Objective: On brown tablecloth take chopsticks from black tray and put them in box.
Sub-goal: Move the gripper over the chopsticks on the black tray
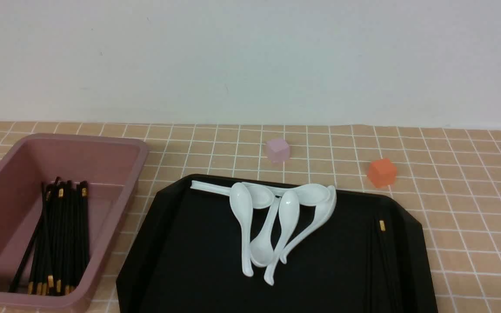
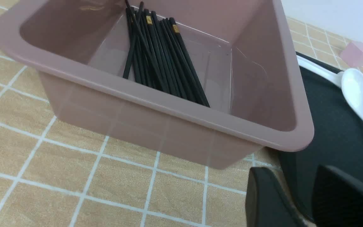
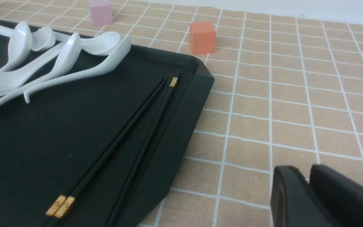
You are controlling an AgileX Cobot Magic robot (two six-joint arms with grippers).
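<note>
Brown tablecloth (image 1: 476, 243) below, both sets of jaws stand apart; chopsticks (image 2: 169, 56) bear illegible marks (image 2: 175, 29).

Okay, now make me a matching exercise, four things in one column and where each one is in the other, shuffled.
Things
1. Orange cube
2. Pink cube
3. Spoons
4. Box

Places
A. Inside the black tray
B. On the cloth, to the left of the tray
C. On the cloth beyond the tray, nearer its right end
D. On the cloth beyond the tray, near the middle of its far edge

Right pairs: 1-C, 2-D, 3-A, 4-B
</note>
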